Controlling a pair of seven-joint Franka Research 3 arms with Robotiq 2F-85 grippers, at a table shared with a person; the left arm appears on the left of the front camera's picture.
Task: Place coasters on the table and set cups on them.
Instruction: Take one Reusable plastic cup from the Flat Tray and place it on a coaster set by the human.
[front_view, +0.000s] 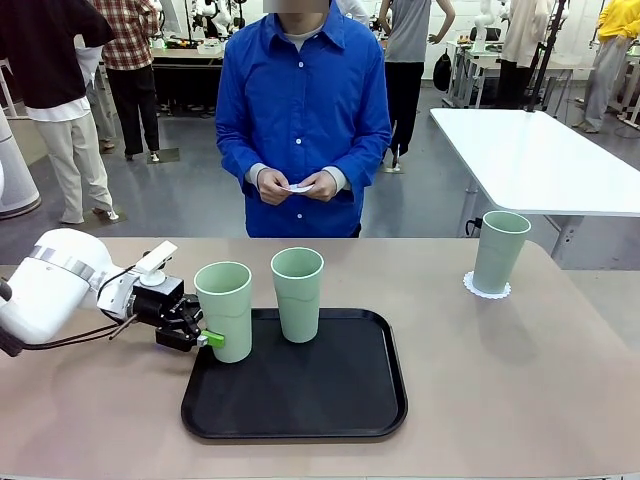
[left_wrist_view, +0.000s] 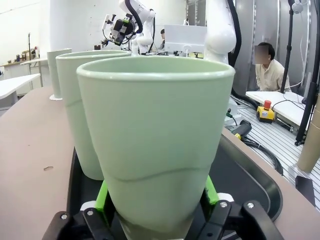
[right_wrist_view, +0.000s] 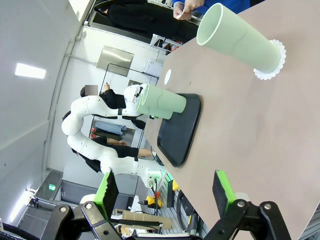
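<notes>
Two pale green cups stand on the black tray (front_view: 330, 400). My left gripper (front_view: 205, 340) is shut on the lower part of the left cup (front_view: 225, 308), which stands upright on the tray's left side. In the left wrist view this cup (left_wrist_view: 155, 140) sits between the green pads (left_wrist_view: 102, 200), with the second cup (left_wrist_view: 82, 115) just behind it. The second cup (front_view: 298, 293) stands free at the tray's back. A third cup (front_view: 498, 250) rests on a lacy white coaster (front_view: 487, 290) on the table (front_view: 520, 380) at the right. The person's hands hold another white coaster (front_view: 300, 187). My right gripper (right_wrist_view: 165, 192) hangs open above the table, nothing between its fingers.
The person in a blue shirt stands at the far edge, behind the tray. A white rectangular table (front_view: 530, 150) stands at the back right. In the right wrist view the tray (right_wrist_view: 180, 135) and the cup on its coaster (right_wrist_view: 240, 37) lie farther off.
</notes>
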